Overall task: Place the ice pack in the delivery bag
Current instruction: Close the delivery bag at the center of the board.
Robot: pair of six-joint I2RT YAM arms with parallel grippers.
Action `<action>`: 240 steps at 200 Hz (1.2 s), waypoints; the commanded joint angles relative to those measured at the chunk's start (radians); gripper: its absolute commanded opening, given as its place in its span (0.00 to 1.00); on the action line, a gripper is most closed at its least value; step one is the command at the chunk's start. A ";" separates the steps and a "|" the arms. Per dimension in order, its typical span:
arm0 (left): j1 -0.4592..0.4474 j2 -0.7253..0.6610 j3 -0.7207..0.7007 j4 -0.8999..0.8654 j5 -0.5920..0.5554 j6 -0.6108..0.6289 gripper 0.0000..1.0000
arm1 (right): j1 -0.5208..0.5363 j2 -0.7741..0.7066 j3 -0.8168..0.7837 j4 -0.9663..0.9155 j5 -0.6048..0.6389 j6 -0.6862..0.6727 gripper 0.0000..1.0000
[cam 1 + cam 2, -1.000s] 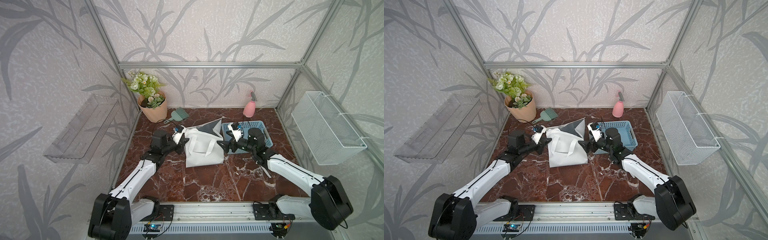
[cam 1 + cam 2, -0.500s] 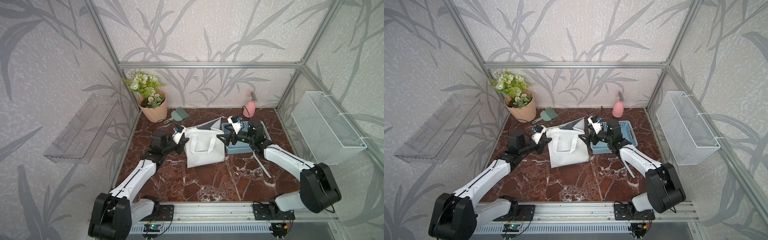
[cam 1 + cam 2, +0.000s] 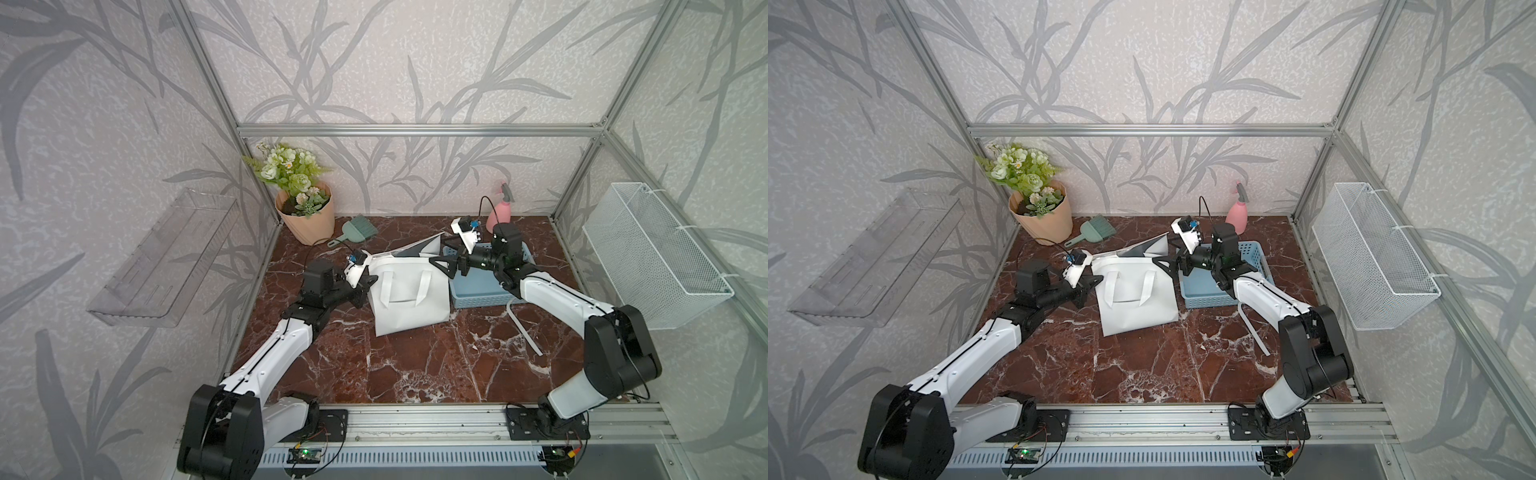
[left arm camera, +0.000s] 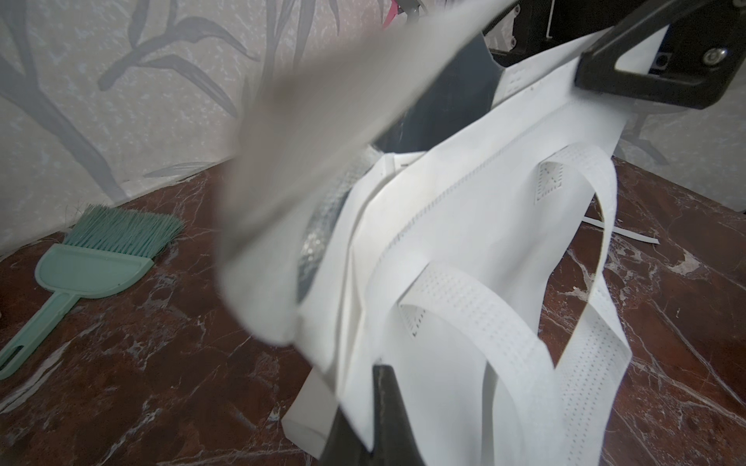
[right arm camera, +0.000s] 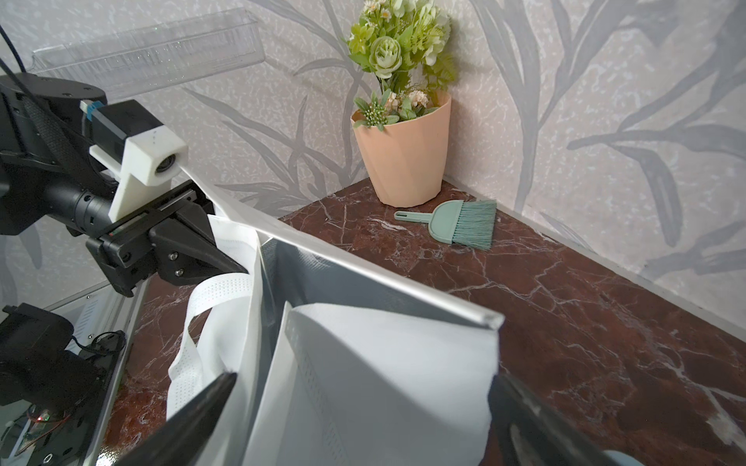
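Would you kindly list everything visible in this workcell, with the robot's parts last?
delivery bag: 1, white, table centre
basket: 1, blue, right of bag
flower pot: 1, peach, back-left corner
hand brush: 1, green, beside pot
spray bottle: 1, pink, back wall
shelf: 1, clear, left wall
wire basket: 1, white, right wall
strip: 1, white, on table
left pincer: 1, black, shut on bag rim
right pincer: 1, black, open at bag flap

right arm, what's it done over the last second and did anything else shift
The right gripper swung back from the middle of the bag's right side to its far right corner, and the arm now crosses over the blue basket. It stayed open and gripped nothing. The left gripper stayed shut on the bag's left edge. The bag's front rose and straightened on the right, and the basket did not move.
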 commanded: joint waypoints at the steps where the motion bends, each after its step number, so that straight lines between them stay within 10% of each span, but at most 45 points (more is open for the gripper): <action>1: 0.003 0.017 0.000 -0.014 -0.001 0.019 0.00 | -0.017 0.019 0.031 0.010 -0.023 -0.035 0.99; 168: 0.002 0.064 0.026 -0.036 0.015 0.032 0.01 | -0.051 0.151 0.068 0.081 -0.253 0.040 1.00; 240: 0.003 0.099 0.051 -0.054 0.028 0.038 0.07 | -0.039 0.154 -0.019 0.087 -0.230 0.049 0.81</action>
